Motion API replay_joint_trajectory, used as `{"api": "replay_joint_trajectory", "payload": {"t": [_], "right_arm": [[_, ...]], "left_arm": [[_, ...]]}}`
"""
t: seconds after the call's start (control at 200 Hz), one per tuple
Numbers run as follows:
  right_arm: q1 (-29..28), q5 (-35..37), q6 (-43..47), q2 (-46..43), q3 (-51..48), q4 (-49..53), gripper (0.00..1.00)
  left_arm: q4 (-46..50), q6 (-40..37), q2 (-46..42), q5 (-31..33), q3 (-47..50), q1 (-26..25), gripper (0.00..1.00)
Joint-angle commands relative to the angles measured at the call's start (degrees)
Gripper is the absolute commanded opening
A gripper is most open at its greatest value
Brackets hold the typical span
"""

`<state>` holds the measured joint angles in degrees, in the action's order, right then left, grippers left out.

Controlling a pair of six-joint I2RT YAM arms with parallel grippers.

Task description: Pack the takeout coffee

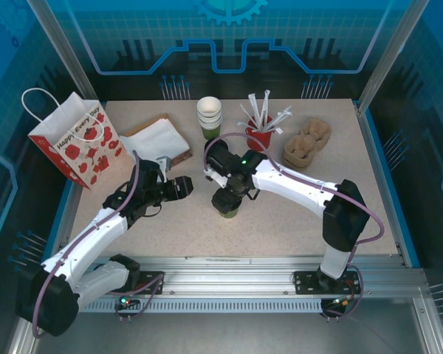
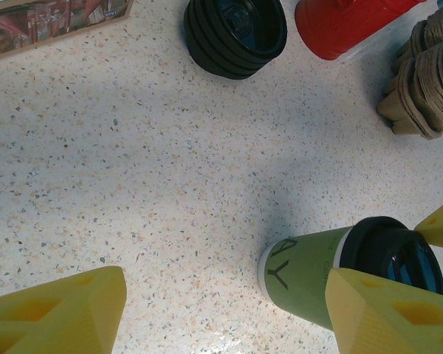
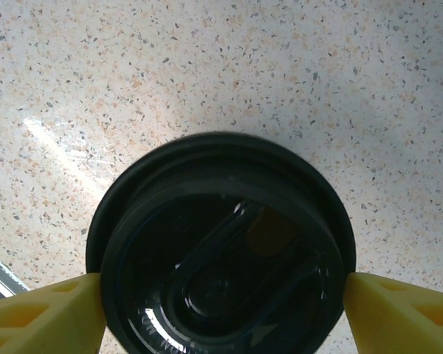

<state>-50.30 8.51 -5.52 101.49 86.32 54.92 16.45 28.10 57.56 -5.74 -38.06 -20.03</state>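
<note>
Mid-bench (image 1: pixel 303 214), olive-green paper cup with black plastic lid (image 1: pixel 227 213) stands upright under right gripper (image 1: pixel 227 200). Its jaws straddle the lid rim; cannot tell if they press it. Left gripper (image 1: pixel 186 186) jaws open, empty, near the cup. Cup probably light, with a thin wall that dents, and the lid may pop off, so grip the wall below the lid. Poppy-print white paper bag (image 1: pixel 77 144) sits far left, with the left gripper in the way. Red cup of straws (image 1: pixel 260 137) and brown pulp carriers (image 1: pixel 306 144) stand behind, apart.
</note>
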Motion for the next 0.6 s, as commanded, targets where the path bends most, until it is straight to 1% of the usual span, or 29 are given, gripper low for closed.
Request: {"api": "replay_joint_trajectory", "payload": {"t": [0.0,0.19,0.595], "right_arm": [[0.8,-1.4,0.6,-1.4,2.0,1.9,0.83],[1.2,-2.7,0.5,-1.8,1.9,1.9,0.84],[2.0,-3.9,0.6,-0.5,0.5,0.6,0.76]], "left_arm": [[0.4,-1.1,-0.3,1.1,-1.0,-0.5,0.73],[0.3,-1.2,-0.3,1.2,-1.0,-0.6,0.73],[0.5,-1.3,-0.9,1.4,-0.6,-0.7,0.73]]}}
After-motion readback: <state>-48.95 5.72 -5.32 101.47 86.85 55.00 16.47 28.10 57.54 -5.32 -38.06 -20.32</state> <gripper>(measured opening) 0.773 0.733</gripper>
